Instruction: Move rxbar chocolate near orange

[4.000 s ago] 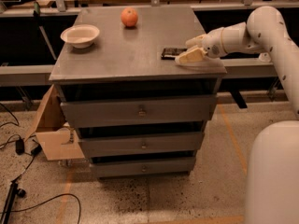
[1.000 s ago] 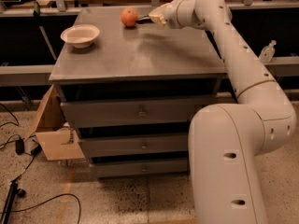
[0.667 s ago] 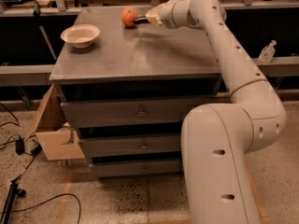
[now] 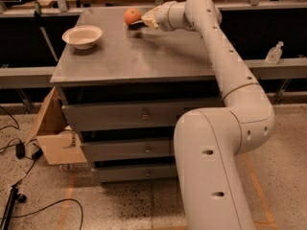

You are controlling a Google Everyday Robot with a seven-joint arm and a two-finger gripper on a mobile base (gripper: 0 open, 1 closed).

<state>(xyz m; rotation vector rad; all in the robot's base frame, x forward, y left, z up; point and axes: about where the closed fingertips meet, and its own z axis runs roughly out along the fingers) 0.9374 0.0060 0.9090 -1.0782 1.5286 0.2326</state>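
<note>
Shallow white bowl (image 4: pixel 82 36) on the left of a grey metal three-drawer cabinet's (image 4: pixel 144 56) top, open brown cardboard box (image 4: pixel 52 133) against the cabinet's left side, black cables (image 4: pixel 53 202) on speckled floor (image 4: pixel 120 205), small clear bottle (image 4: pixel 274 53) on right ledge (image 4: pixel 288 68).

The drawer cabinet (image 4: pixel 110 115) is viewed from above and in front, facing down onto its top; the gripper (image 4: pixel 147 19) is seen far off, beside the orange (image 4: pixel 132 16).

Tool (image 4: pixel 147 19), perhaps rxbar chocolate (image 4: pixel 135 26), right of orange (image 4: pixel 132 16)

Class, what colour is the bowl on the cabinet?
White bowl, camera view; the gripper is beside the orange.
</note>
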